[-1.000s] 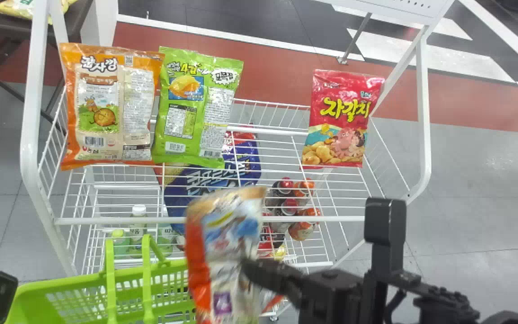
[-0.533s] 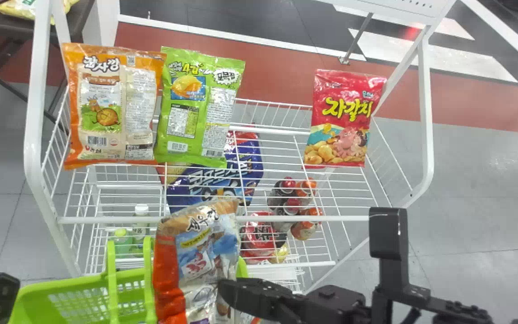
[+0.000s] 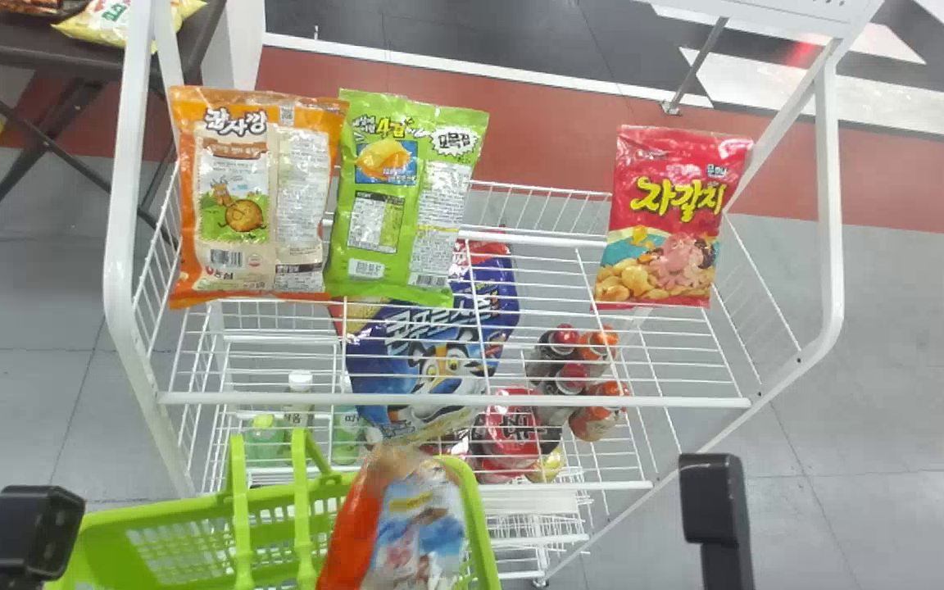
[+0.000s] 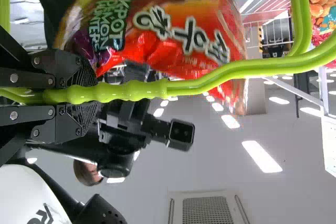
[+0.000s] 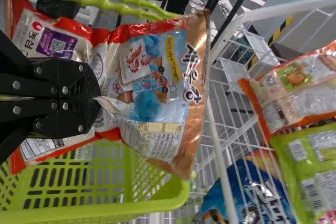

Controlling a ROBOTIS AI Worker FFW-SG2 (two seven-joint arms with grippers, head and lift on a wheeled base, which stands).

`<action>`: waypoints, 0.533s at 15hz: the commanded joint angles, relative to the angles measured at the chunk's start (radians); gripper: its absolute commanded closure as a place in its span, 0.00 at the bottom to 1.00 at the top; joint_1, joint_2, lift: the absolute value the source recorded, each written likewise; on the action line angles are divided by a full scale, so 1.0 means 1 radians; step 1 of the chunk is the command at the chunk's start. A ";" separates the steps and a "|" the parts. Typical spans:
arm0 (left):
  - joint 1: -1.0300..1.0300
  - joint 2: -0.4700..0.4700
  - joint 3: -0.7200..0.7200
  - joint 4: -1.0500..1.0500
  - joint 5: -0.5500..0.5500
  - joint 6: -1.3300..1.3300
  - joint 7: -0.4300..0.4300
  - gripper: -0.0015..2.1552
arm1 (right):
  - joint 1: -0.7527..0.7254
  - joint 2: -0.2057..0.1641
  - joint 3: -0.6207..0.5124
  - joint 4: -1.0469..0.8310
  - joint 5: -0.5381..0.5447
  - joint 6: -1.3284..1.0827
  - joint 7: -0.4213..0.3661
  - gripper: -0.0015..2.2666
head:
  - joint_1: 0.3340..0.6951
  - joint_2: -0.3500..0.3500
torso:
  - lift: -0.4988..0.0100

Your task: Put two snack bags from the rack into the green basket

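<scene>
Free room lies between green bag (image 3: pixel 406 197) and red bag (image 3: pixel 673 217), behind 1 white rail (image 3: pixel 259 398).

From the head, looks forward and down over the rack (image 3: pixel 644 402). From the left wrist, faces the ceiling (image 4: pixel 210 156) past the near basket handle (image 4: pixel 136 90). From the right wrist, looks closely over the green basket (image 5: pixel 105 210) — shares basket and rack with head view.

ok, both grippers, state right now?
Left gripper: closed on the green basket handle.
Right gripper: closed, pinching the orange-edged snack bag.

We count one rack (image 3: pixel 439 400), one green basket (image 3: pixel 103 557), two basket handles (image 3: pixel 240 508), three snack bags (image 3: pixel 406 197) high on the rack, one blue bag (image 3: pixel 390 360) lower, another snack bag (image 3: pixel 423 541) over the basket.
</scene>
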 commanded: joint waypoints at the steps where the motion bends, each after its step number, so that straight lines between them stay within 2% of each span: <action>1: 0.001 -0.003 -0.001 -0.003 0.000 0.001 0.000 0.55 | -0.014 -0.003 0.038 0.061 0.037 0.008 -0.018 0.99 | 1.00 0.09 | 0.97; 6: 0.003 -0.006 -0.002 -0.009 0.000 0.001 0.000 0.55 | -0.106 -0.032 0.156 0.244 0.186 0.008 -0.050 0.99 | 1.00 0.08 | 0.97; 7: 0.003 -0.006 -0.002 -0.012 0.000 0.001 0.000 0.55 | -0.131 -0.040 0.176 0.273 0.201 0.008 -0.060 0.96 | 1.00 0.07 | 0.97; 8: 0.003 -0.006 -0.002 -0.012 0.000 0.001 0.000 0.55 | -0.145 -0.048 0.182 0.285 0.203 0.008 -0.063 0.80 | 1.00 0.07 | 0.97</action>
